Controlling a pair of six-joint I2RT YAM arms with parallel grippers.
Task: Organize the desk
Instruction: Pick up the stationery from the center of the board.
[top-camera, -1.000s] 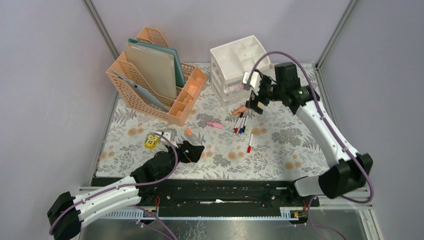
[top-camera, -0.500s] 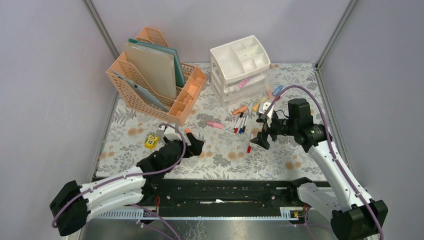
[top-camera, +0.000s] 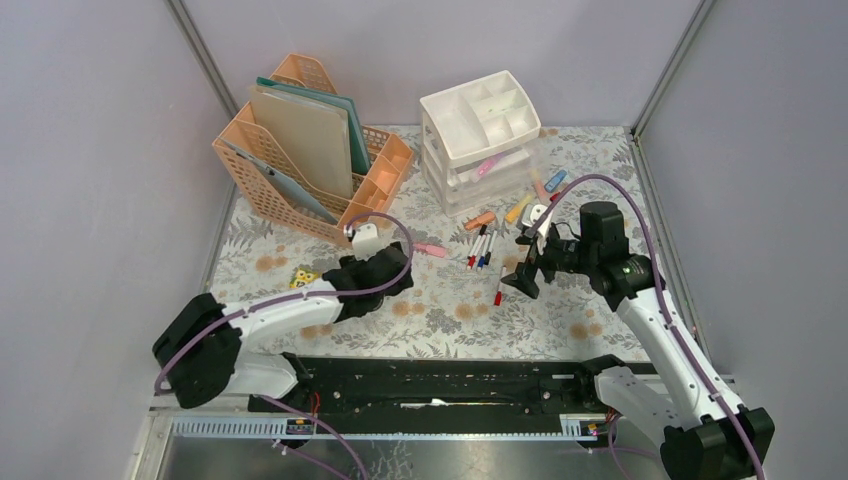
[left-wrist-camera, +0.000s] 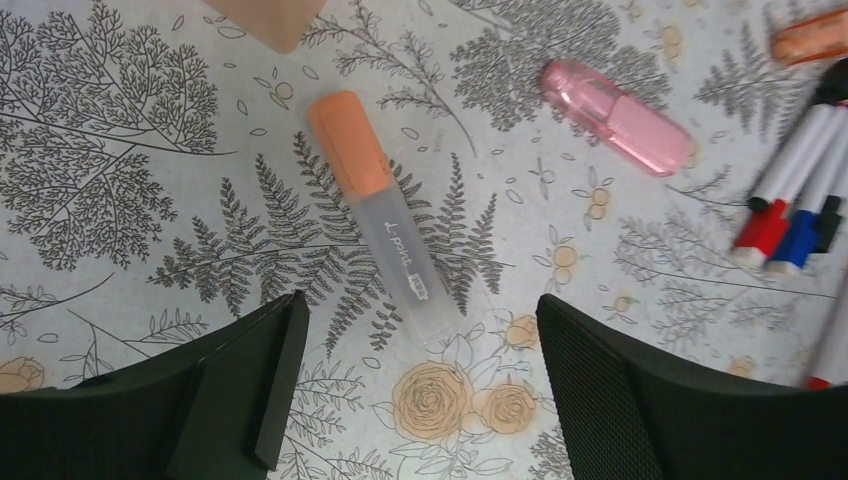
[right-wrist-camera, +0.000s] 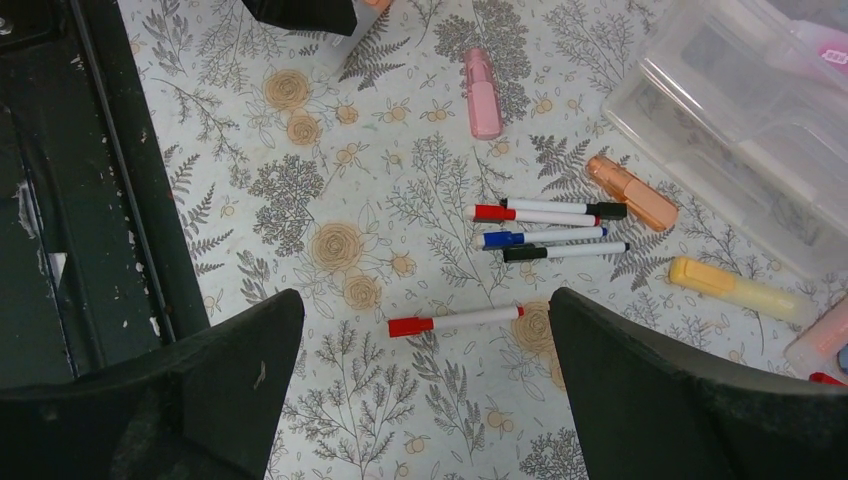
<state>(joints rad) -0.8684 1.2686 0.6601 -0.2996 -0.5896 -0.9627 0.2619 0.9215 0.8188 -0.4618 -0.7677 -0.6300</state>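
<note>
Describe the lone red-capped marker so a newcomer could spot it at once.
Start at the white three-drawer plastic unit at the back of the fern-printed desk. Just in front of it three thin white markers lie side by side. The thin white red-capped marker lies alone, nearer the black rail, touching none of them.

Bare desk (left-wrist-camera: 150, 250) flanking orange highlighter (left-wrist-camera: 375, 190), pink highlighter (left-wrist-camera: 620, 118) and pens (left-wrist-camera: 795, 175) crowding right

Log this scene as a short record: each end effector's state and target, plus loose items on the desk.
left end effector: open, over orange-capped highlighter, not gripping
right end effector: open, over lone red-capped marker
other loose items: pink highlighter; three markers side by side
desk: floral cloth, pens unsorted
</note>
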